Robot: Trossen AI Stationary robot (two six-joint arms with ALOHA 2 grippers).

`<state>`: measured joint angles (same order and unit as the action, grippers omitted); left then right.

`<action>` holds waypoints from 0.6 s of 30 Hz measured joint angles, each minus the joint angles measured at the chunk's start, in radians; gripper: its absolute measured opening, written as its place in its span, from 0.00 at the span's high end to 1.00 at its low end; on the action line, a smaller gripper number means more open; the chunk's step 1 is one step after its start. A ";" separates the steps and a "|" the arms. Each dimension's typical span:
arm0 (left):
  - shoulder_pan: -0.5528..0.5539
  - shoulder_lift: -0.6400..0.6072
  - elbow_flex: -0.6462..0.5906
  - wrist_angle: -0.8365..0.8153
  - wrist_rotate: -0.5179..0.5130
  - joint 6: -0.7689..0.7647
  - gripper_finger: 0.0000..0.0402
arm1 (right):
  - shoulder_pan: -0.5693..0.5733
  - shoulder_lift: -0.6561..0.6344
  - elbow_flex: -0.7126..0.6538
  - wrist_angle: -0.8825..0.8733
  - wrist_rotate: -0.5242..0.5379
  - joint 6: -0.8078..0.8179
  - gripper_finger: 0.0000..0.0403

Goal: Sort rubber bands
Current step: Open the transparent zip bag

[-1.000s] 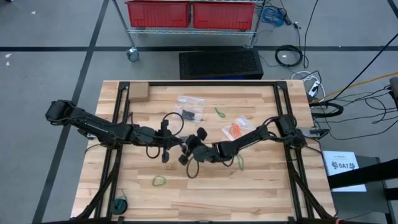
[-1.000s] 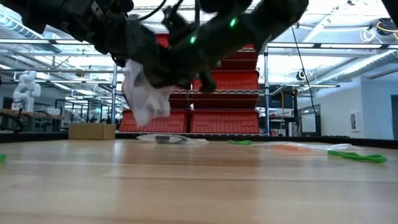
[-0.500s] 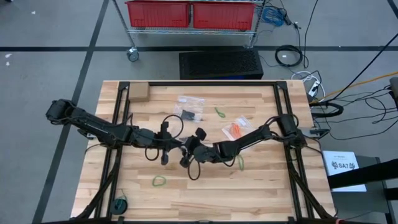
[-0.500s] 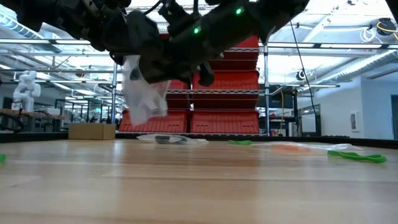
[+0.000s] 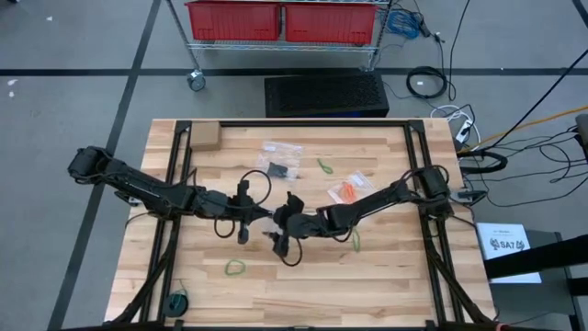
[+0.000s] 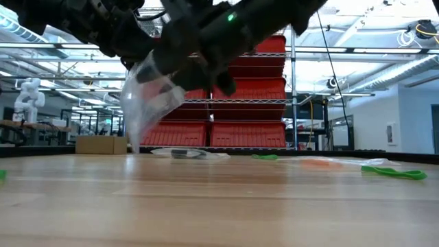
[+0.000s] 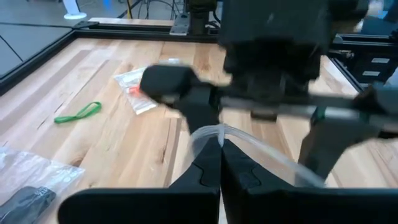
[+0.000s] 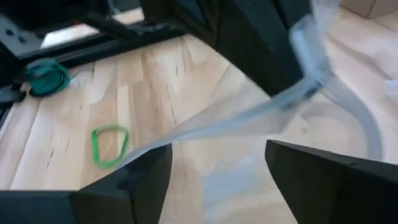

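A clear plastic zip bag point(image 5: 272, 232) hangs in the air over the table's middle, between my two grippers; in the low view the bag point(image 6: 146, 103) spreads downward, clear of the wood. My left gripper point(image 7: 219, 148) is shut on it. My right gripper point(image 8: 230, 177) is open, and the bag's film point(image 8: 249, 121) runs across the gap between its fingers. Loose green rubber bands lie flat on the table point(image 5: 235, 268), point(image 5: 354, 240), point(image 5: 324, 166). Orange bands lie inside a clear bag point(image 5: 344, 191), black ones inside another point(image 5: 280, 170). My left gripper pinches the clear bag's top rim point(image 7: 217, 132) between its two fingertips, level, from the table's left. The bag hangs below, lifted clear. My right gripper comes from the table's right; one finger point(image 7: 186, 99) stands at the same rim, but I cannot tell whether it touches.
A small cardboard box point(image 5: 204, 137) sits at the far left corner, and a green bundle point(image 5: 176, 301) near the near left corner. Black frame rails run along the table's edges. Bare wood lies toward the near edge. Red bins stand on a rack point(image 5: 280, 20) beyond the table.
My right gripper has moved slightly toward the table's near edge. The clear bag, bunched and hanging a second ago, has spread out and now reaches lower and wider. My left gripper has kept its hold.
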<state>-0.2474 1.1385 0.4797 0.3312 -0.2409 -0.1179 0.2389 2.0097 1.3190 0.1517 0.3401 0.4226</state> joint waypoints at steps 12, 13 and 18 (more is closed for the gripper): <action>0.000 0.000 0.000 0.011 -0.007 0.002 1.00 | 0.028 -0.168 0.000 -0.209 0.022 -0.035 0.34; 0.000 0.000 0.000 0.011 -0.007 0.002 1.00 | 0.028 -0.175 0.000 -0.212 0.022 -0.040 0.34; 0.000 0.000 0.000 0.011 -0.007 0.001 1.00 | 0.028 -0.199 0.000 -0.227 0.022 -0.037 0.34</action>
<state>-0.2474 1.1385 0.4797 0.3424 -0.2478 -0.1173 0.2665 1.8111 1.3190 -0.0749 0.3618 0.3856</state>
